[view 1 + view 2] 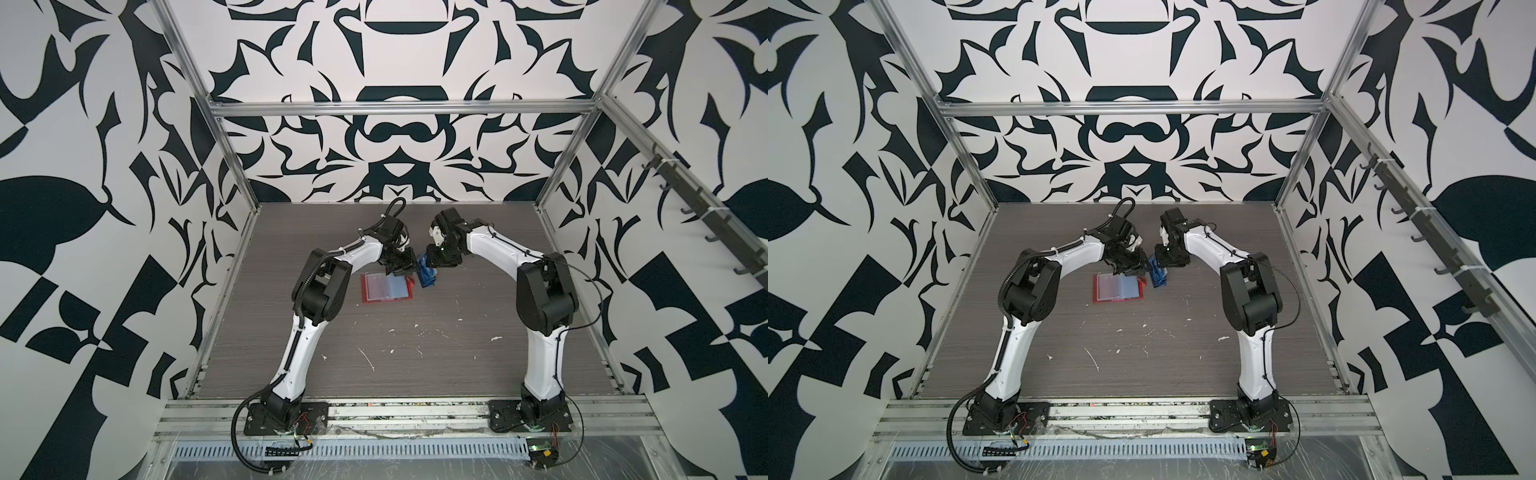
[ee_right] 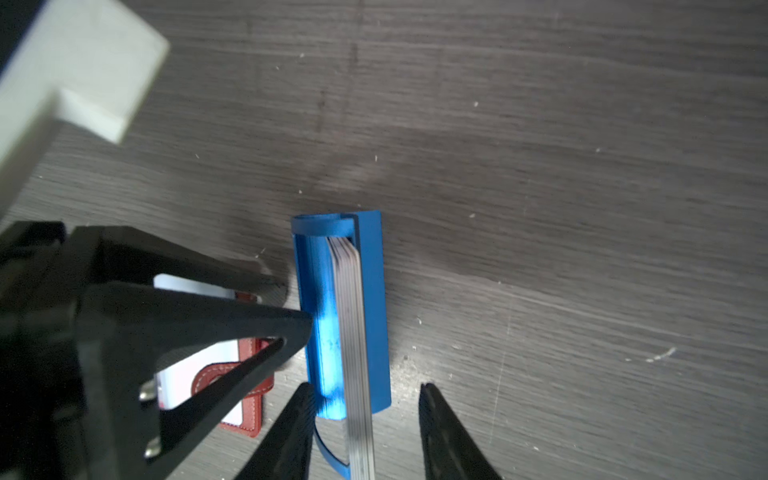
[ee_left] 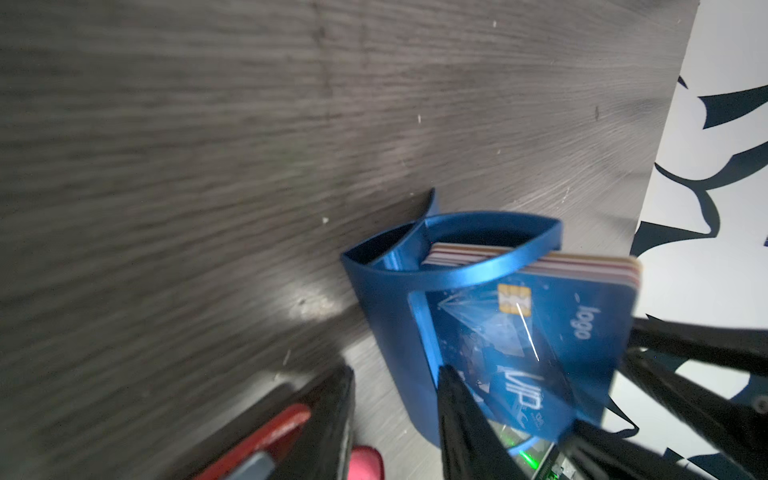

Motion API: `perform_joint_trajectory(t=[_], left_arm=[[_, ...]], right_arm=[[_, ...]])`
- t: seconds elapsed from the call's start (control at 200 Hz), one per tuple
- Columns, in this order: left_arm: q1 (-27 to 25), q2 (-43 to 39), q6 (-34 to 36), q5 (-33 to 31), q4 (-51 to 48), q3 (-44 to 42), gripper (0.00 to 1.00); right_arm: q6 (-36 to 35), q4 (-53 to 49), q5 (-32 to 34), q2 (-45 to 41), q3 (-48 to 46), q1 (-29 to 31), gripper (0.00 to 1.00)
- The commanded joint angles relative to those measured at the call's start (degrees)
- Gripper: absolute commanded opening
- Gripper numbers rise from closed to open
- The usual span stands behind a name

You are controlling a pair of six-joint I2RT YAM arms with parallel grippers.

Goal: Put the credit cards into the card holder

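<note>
In both top views the red card holder (image 1: pixel 386 287) lies open on the table (image 1: pixel 415 357), towards the far side, with a blue rack (image 1: pixel 428 277) just to its right. The left gripper (image 1: pixel 406 270) and right gripper (image 1: pixel 435 265) meet over the rack. A pale blue panel shows on the holder's right page. I cannot tell whether that is a card already pocketed.

In the left wrist view, the credit cards (image 3: pixel 540 332) stand stacked in the rack, a blue one facing out, so most of the job looks undone. The left gripper's fingers stand partly apart and empty, one against that card's face. The picture is smeared.

In the right wrist view, the right gripper's fingers straddle the rack and stack, spread and clamping nothing. The left gripper hides most of the holder.
</note>
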Motion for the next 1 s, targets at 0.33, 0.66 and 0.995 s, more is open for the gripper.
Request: perform_joint_trajectory(t=[0.33,0.66,0.995], left_arm=[[-0.1,2.7,-0.7,0.1,-2.0,0.9,0.36],[-0.1,3.7,-0.9,-0.8,-3.2,1.1,0.32],[-0.1,4.8,-0.6,-2.0,-5.1,1.9,0.29]], right_arm=[[-0.2,-2.3,1.1,2.0,3.9,0.1,0.44],[-0.3,-4.3,3.7,3.0,5.0,0.1,0.42],[-0.5,-5.3,5.0,2.9,5.6,0.1,0.40]])
